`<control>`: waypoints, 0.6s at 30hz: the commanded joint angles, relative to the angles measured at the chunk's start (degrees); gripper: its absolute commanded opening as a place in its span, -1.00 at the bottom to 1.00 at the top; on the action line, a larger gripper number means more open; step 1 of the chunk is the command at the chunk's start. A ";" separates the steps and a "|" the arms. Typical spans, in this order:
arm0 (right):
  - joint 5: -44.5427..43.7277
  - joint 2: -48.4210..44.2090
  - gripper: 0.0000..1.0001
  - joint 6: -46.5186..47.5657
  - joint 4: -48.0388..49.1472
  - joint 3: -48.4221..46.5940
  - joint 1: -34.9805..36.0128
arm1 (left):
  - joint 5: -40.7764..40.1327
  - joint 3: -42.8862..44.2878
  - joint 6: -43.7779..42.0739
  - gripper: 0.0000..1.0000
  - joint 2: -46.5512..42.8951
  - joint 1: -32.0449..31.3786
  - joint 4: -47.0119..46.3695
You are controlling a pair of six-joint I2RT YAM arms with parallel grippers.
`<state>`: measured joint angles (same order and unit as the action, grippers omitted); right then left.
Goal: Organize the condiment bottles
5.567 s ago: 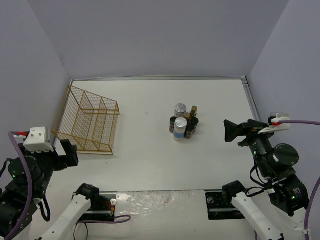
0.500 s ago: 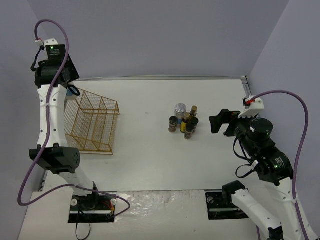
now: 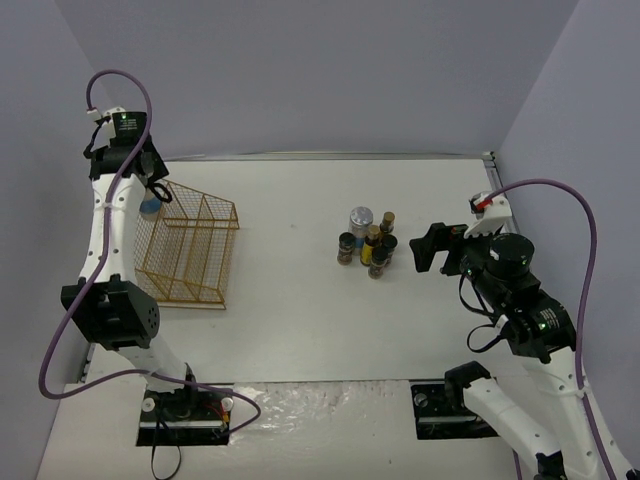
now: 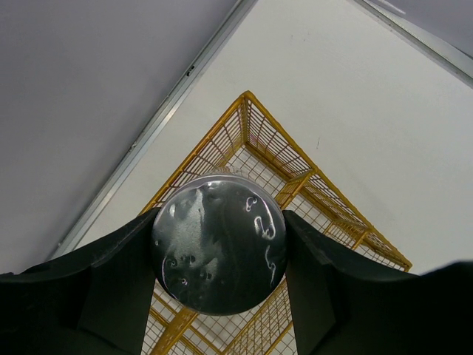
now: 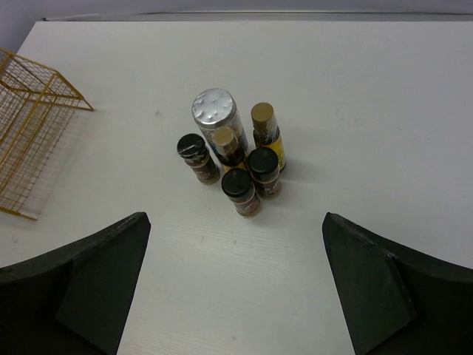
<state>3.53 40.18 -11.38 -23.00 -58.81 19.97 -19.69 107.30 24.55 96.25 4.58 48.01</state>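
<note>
My left gripper [image 3: 151,192] is shut on a wide white condiment bottle [image 3: 150,207] and holds it over the far left corner of the gold wire rack [image 3: 200,225]. The left wrist view shows the bottle's silver cap [image 4: 219,251] pinched between both jaws, with the rack [image 4: 281,133] below. The other condiment bottles stand clustered mid-table: a silver-capped white one [image 5: 215,111], black-capped jars [image 5: 238,188] [image 5: 263,168] [image 5: 194,154] and slim gold-capped yellow ones [image 5: 264,126] [image 5: 226,144]. My right gripper [image 3: 425,248] hangs open just right of that cluster [image 3: 368,243], holding nothing.
The rack [image 5: 29,118] lies at the left of the white table, near the left wall. A raised metal rim [image 3: 320,156] runs along the table's far edge. Both arm bases sit at the near edge.
One silver-capped white bottle has left the cluster and is now in my left gripper. In the last half second that gripper sank toward the rack, and my right gripper drifted left toward the cluster.
</note>
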 commanded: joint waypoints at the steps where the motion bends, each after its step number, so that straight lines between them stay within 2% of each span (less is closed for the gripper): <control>1: 3.17 0.53 1.00 1.03 4.74 1.64 0.49 | -2.48 1.58 2.76 -1.00 -1.28 0.52 -6.35; 7: 3.53 0.34 1.00 0.86 5.33 2.94 0.51 | -3.22 -1.30 7.52 -1.00 -0.29 0.52 -6.42; 18: 2.54 -0.21 1.00 1.80 5.39 4.70 0.51 | -4.62 -9.79 10.75 -0.89 -1.55 0.45 -14.41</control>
<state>5.85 39.90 -10.37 -22.00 -54.63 19.99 -22.18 95.54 32.95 97.08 4.91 41.38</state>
